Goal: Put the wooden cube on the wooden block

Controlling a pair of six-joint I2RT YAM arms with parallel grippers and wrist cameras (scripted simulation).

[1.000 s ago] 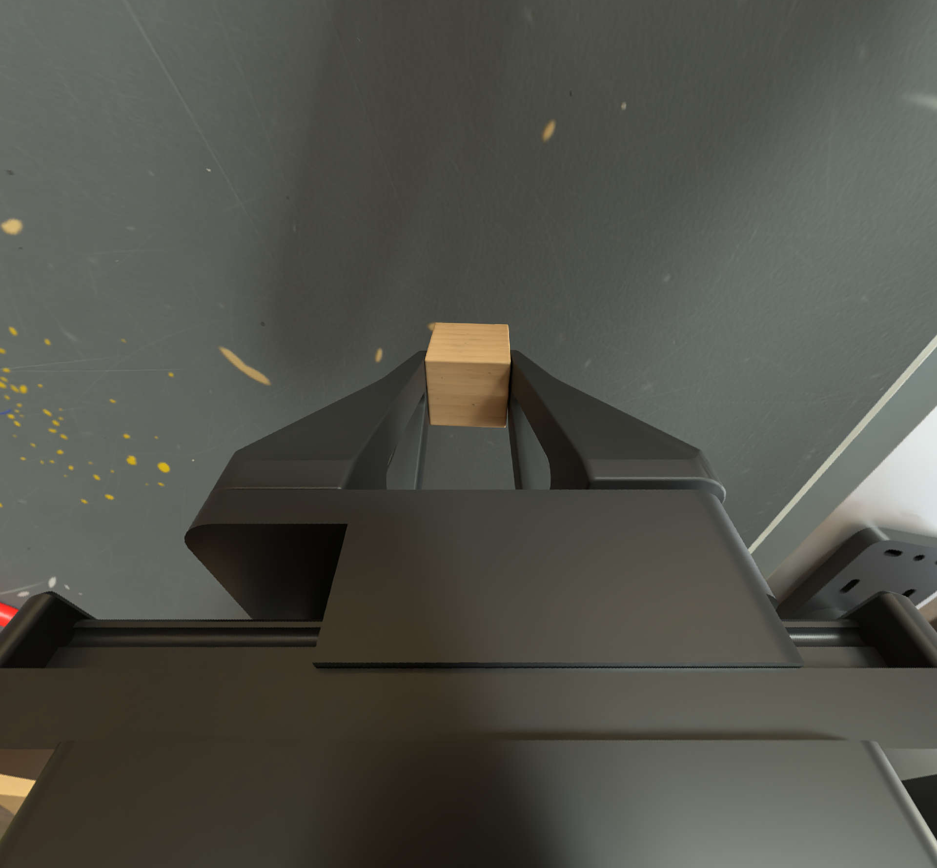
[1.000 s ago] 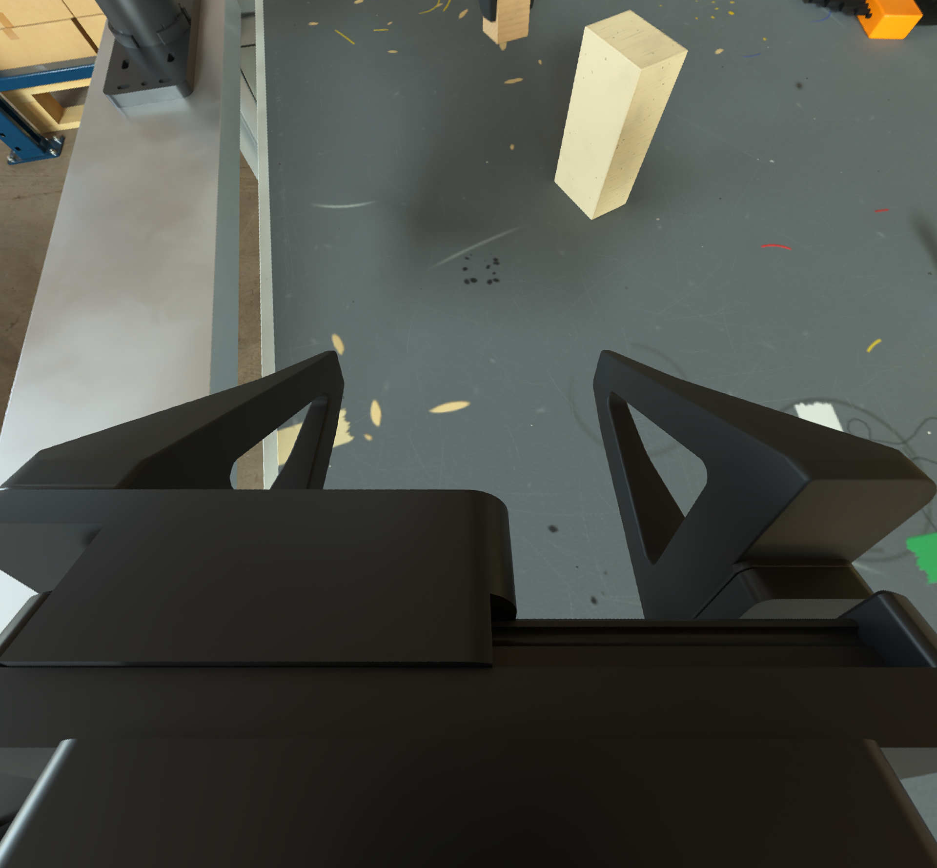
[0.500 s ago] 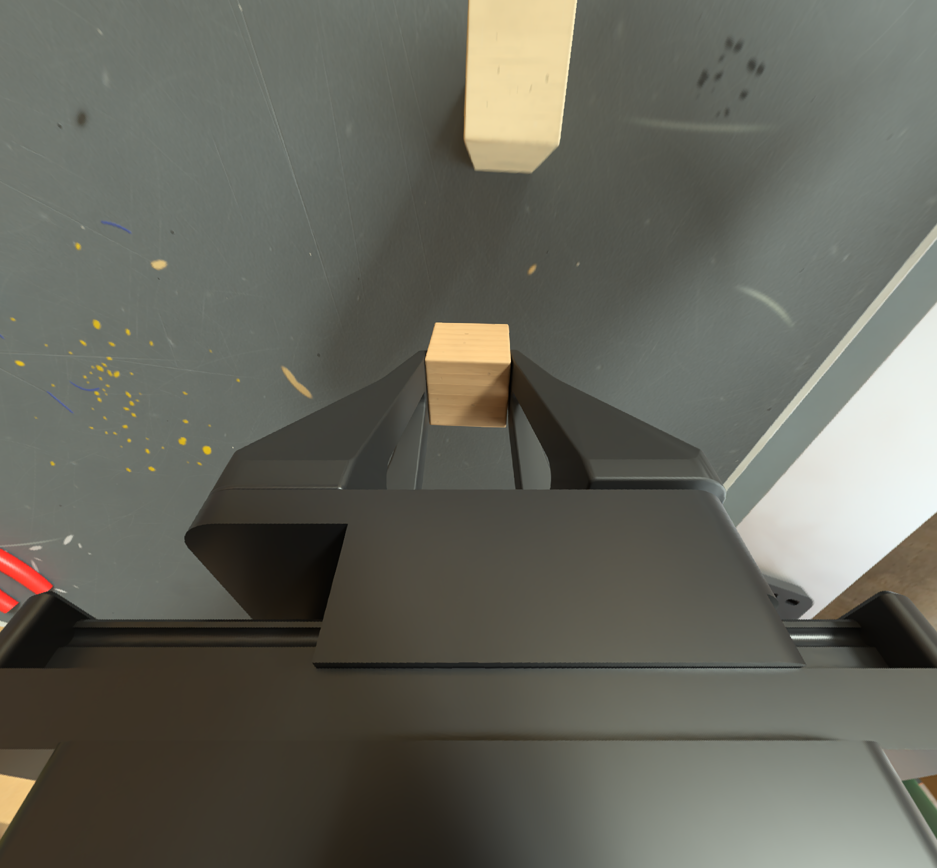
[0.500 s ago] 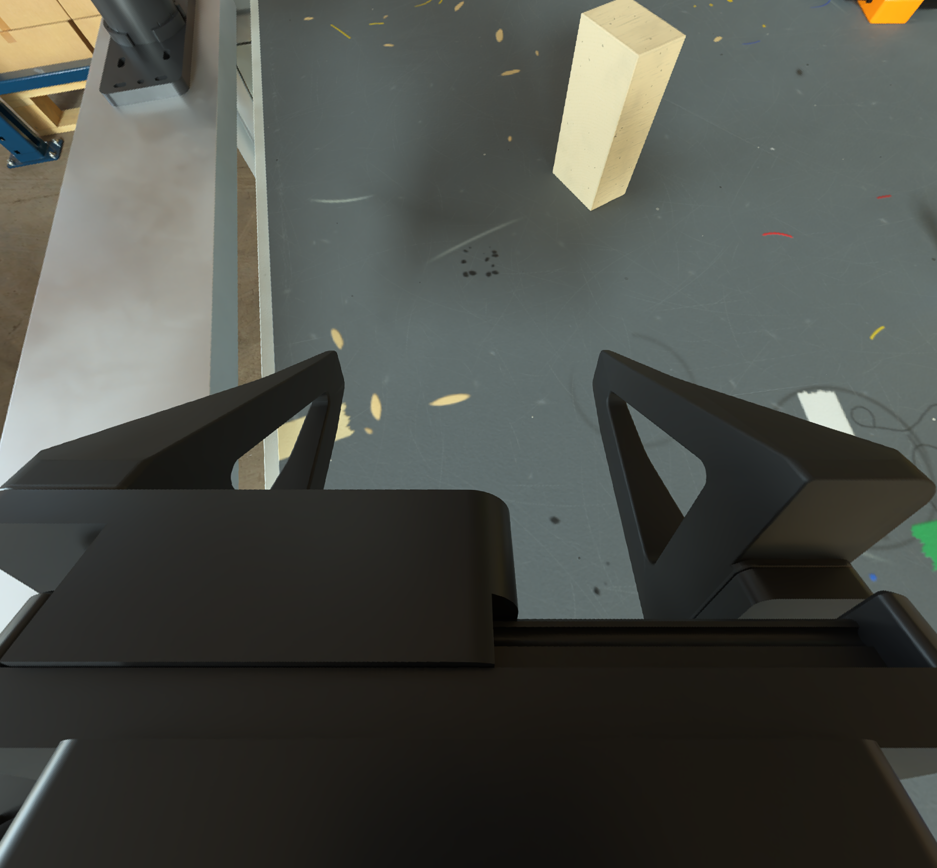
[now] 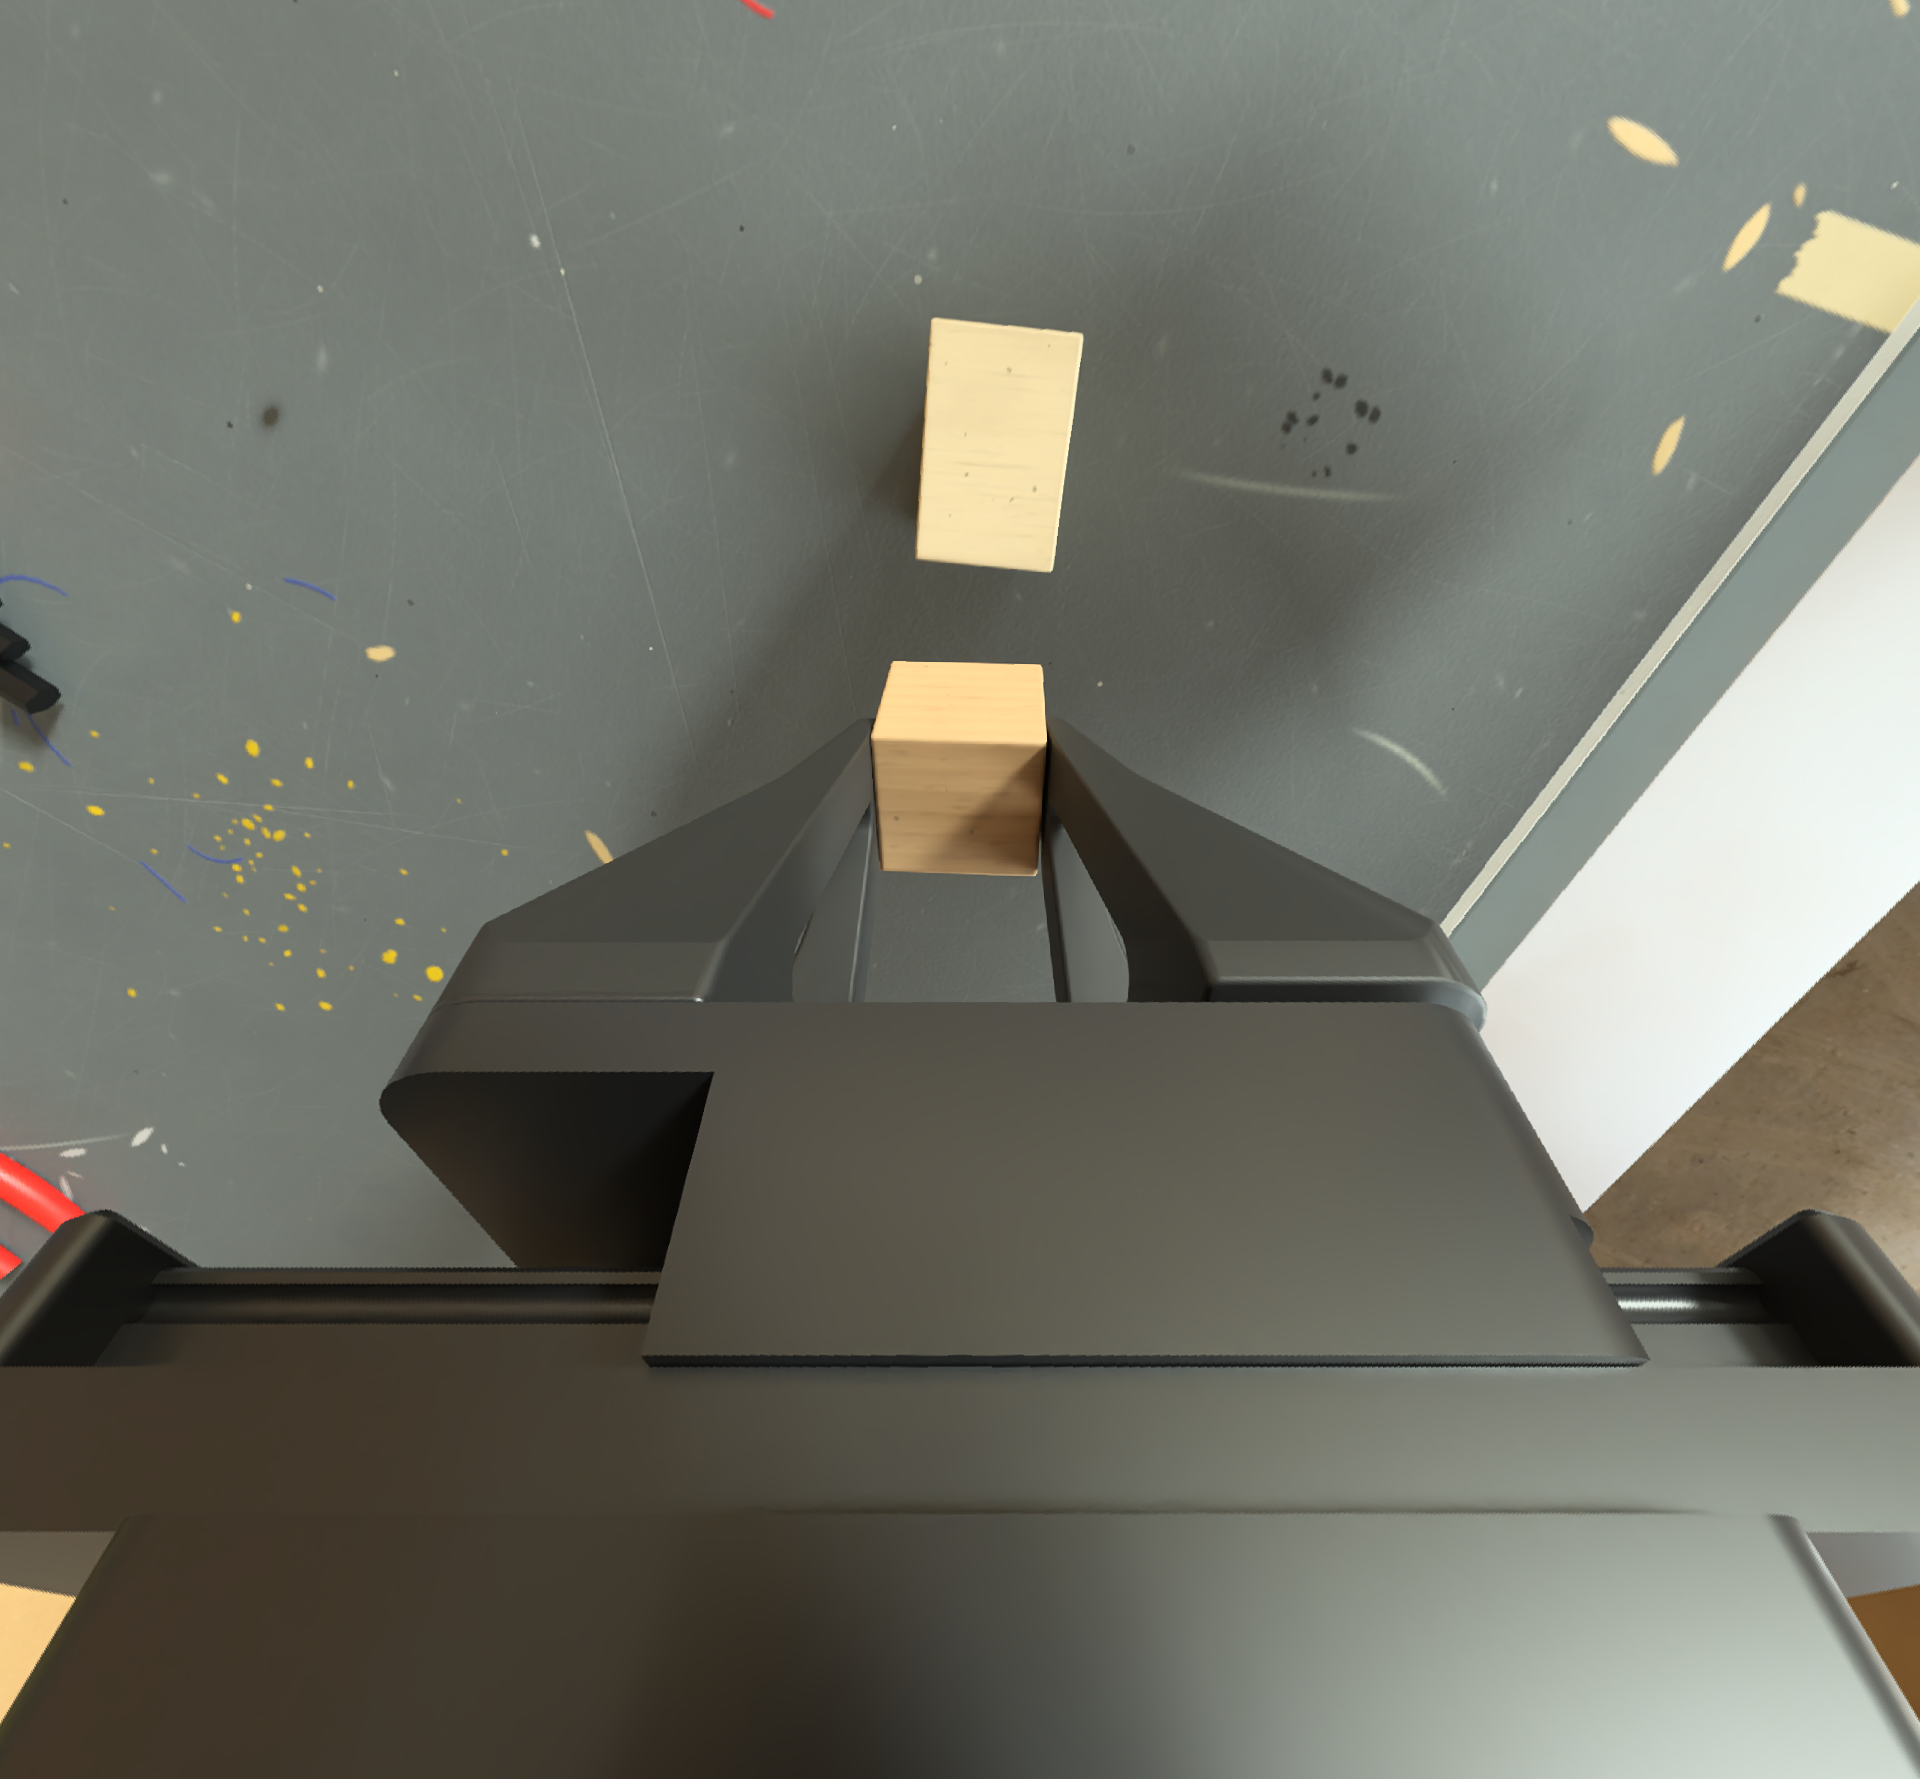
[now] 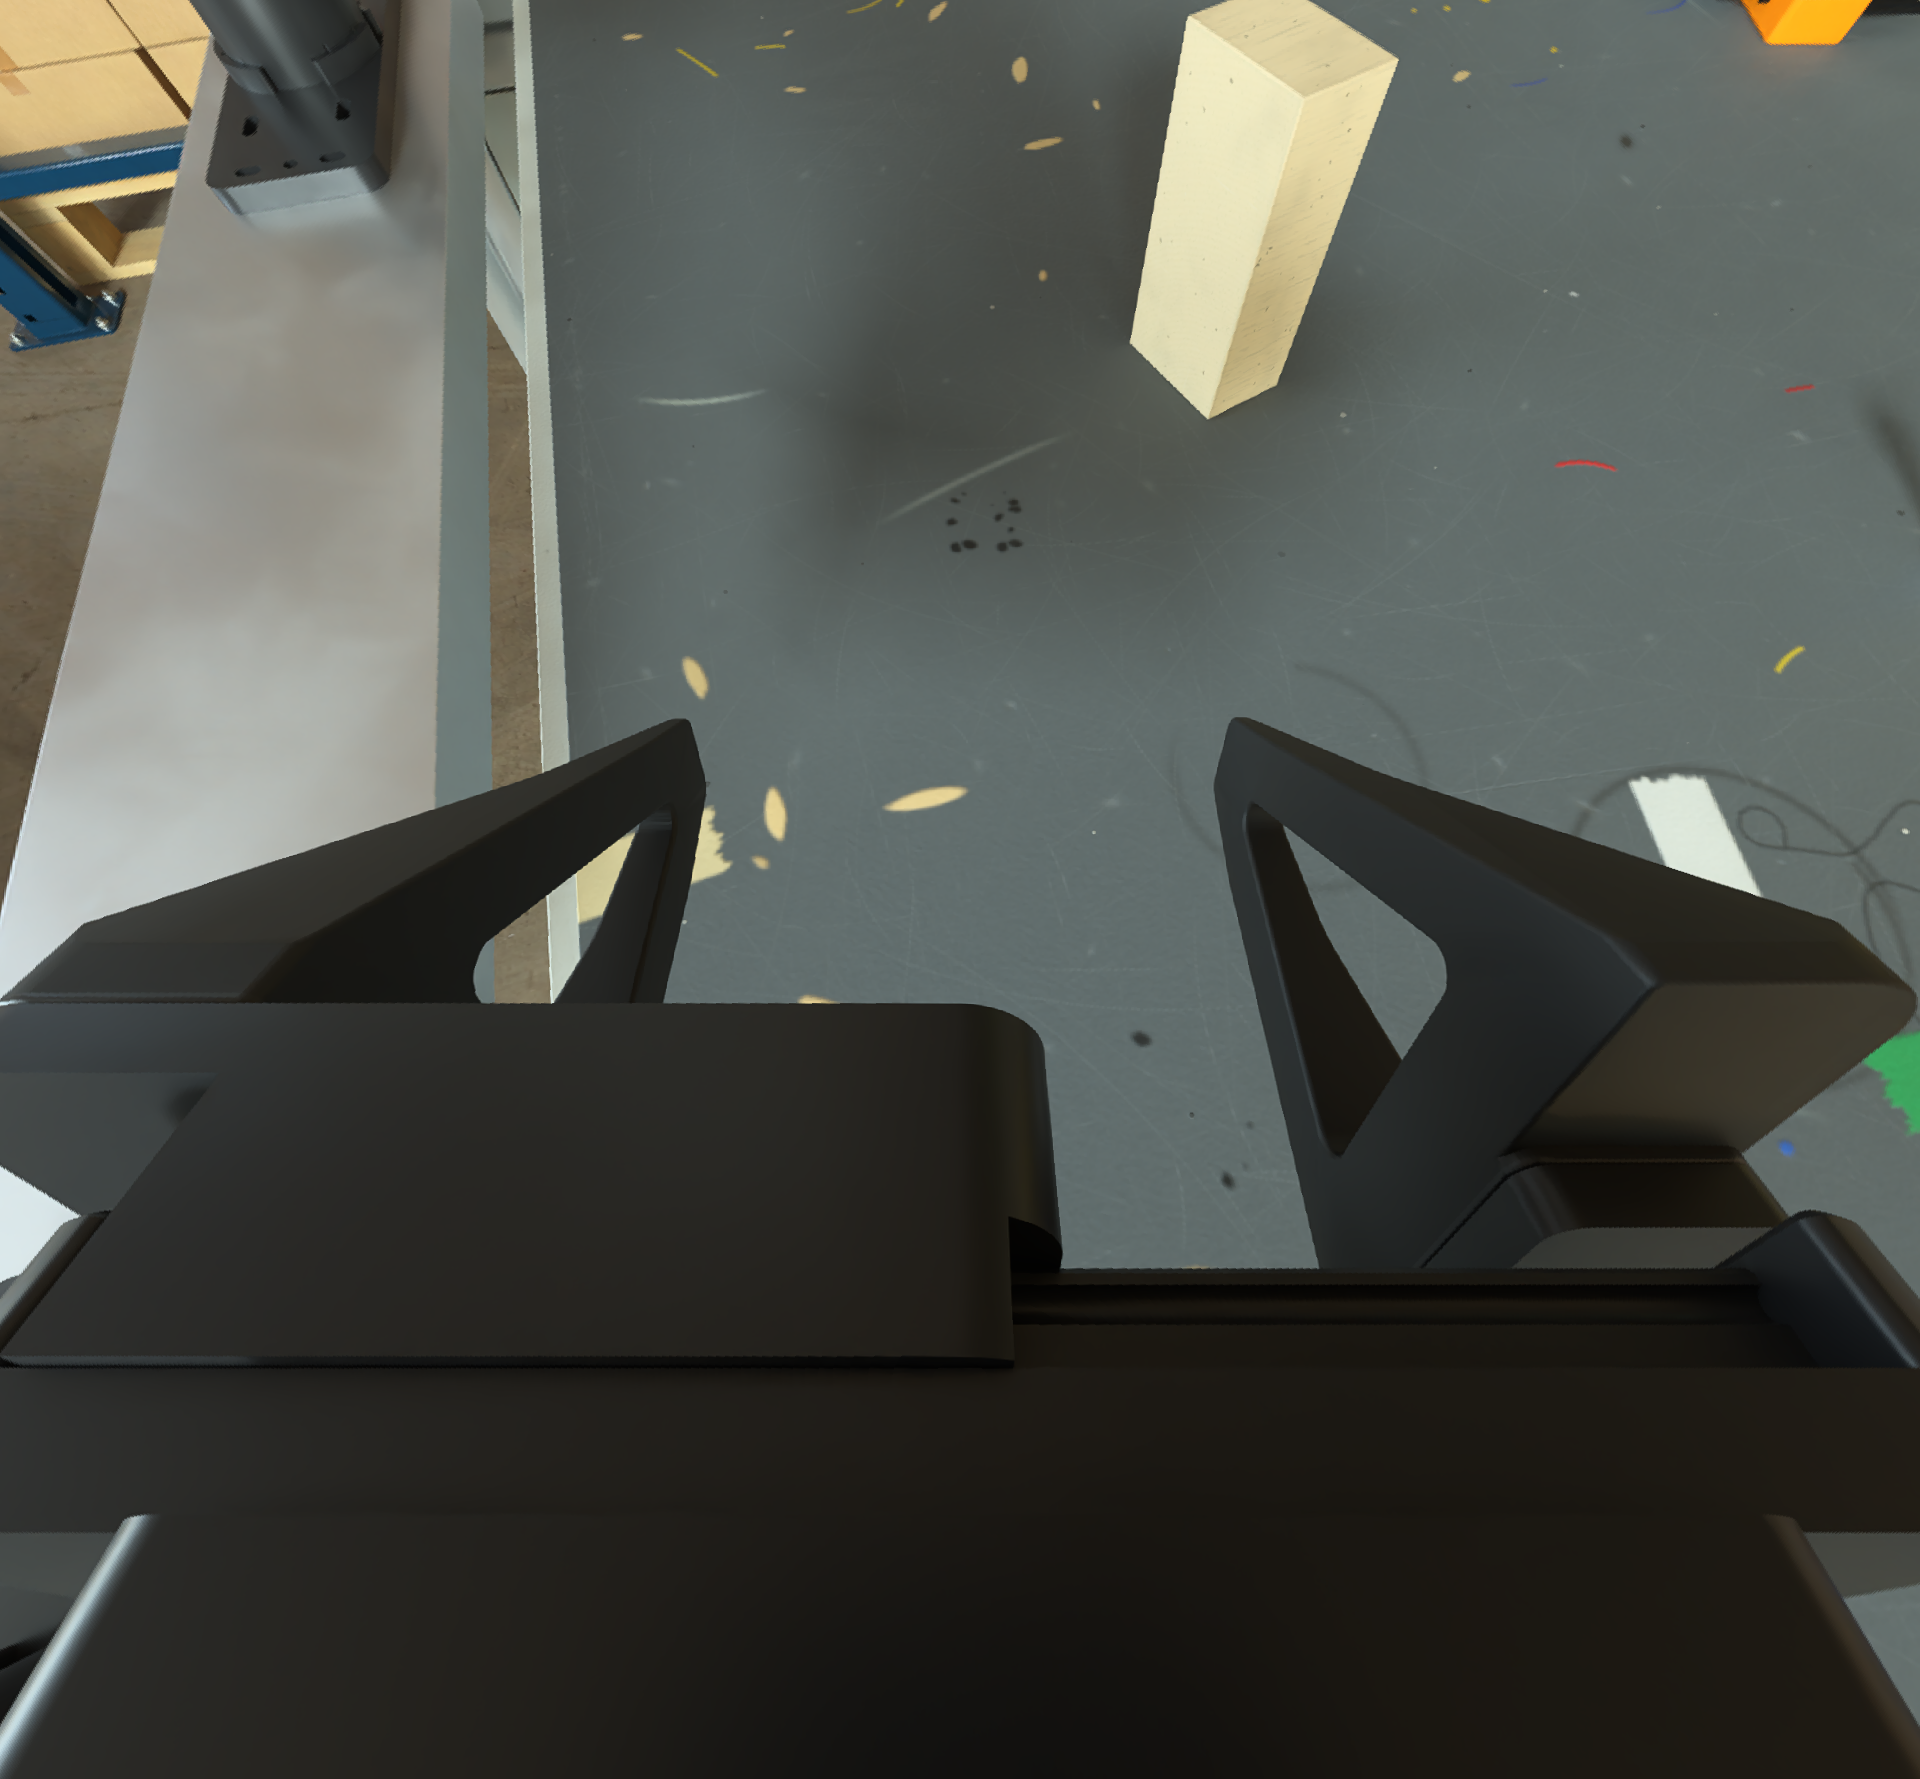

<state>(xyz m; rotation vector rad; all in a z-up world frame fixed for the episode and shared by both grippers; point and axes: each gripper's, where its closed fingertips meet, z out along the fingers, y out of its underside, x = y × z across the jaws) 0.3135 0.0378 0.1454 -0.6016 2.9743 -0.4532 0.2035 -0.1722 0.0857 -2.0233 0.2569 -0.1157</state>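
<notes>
Two fingers of the left tool [image 5: 958, 773] clamp the wooden cube [image 5: 957, 765], aloft over the grey worktop [image 5: 416, 327]; carry it toward 12 o'clock above the upright wooden block [image 5: 997, 446], centre it, then lower squarely; right tool [image 6: 961, 794] gapes empty.

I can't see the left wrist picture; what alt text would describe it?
The left gripper is shut on a small wooden cube, held above a grey, paint-flecked table. Just ahead, the pale wooden block stands upright, seen from above.
</notes>
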